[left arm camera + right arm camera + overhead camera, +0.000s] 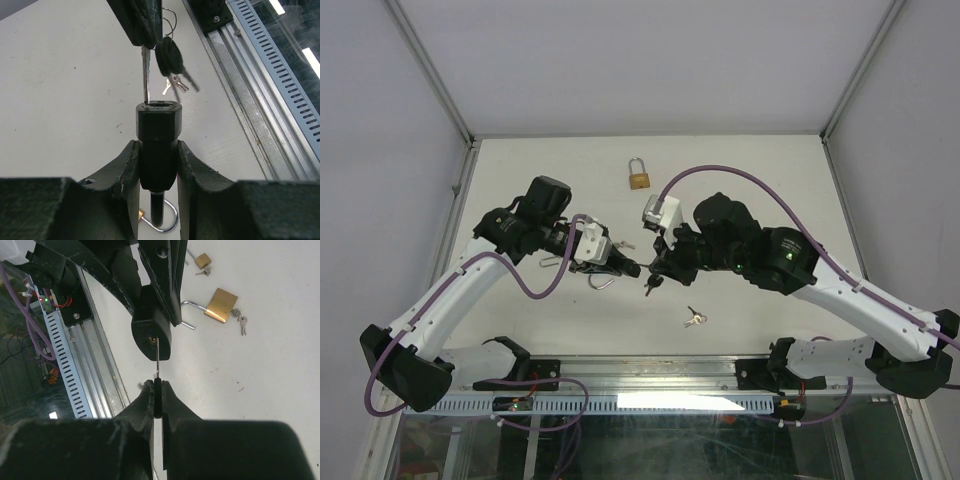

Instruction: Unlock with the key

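Observation:
My left gripper (157,160) is shut on a black padlock (158,125), held above the table with its keyhole end facing the right gripper; its shackle (165,222) pokes out behind the fingers. My right gripper (158,390) is shut on the black head of a key (158,397). The key's thin blade (157,357) reaches the keyhole of the black padlock (152,332); how deep it sits I cannot tell. Spare black-headed keys (170,55) dangle from the same ring. From above, the left gripper (620,266) and right gripper (655,268) meet at mid-table.
A brass padlock (639,178) lies at the far middle of the table. Another brass padlock (220,305) with an open shackle lies beneath the arms, small keys (242,324) beside it. A small key bunch (694,319) lies near the slotted rail (650,400).

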`<state>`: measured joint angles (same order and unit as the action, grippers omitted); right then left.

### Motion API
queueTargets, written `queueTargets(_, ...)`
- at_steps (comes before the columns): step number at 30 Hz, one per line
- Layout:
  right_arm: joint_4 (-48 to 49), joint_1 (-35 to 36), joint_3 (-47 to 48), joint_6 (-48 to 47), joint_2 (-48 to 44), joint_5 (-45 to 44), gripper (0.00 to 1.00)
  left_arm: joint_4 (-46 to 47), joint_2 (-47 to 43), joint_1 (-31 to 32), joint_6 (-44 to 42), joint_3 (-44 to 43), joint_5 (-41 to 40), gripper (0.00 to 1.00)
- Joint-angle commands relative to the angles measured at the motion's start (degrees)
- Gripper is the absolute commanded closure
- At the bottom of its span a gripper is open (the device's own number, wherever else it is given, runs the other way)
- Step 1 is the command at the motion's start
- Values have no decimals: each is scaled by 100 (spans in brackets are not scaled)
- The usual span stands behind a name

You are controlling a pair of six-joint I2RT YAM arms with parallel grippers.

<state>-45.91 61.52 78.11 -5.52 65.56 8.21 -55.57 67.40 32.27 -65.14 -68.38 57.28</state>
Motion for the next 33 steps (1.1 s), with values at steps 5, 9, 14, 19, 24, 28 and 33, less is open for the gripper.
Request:
queueTargets(5,374,36,132,-86,-133,101,100,216,-87,107,-16,-308,498,100)
queueTargets(9,323,36,73,-172,-105,280,100,216,-95,116,8,-289,471,100)
queueTargets(14,212,36,-11,-288,-197,438,100,227,-82,121,33,-262,457,100)
queueTargets(19,66,36,-62,-319,-296,220,100,222,-62,121,-6,-252,462,100)
queueTargets(24,168,38,4,-317,-149,317,100,222,1,137,1,-333,502,100)
queueTargets(28,257,41,-10,-353,-139,375,100,223,-7,147,24,-326,509,100)
queueTargets(33,230,42,-6,-374,-46,385,100,318,-32,184,141,-304,606,100)
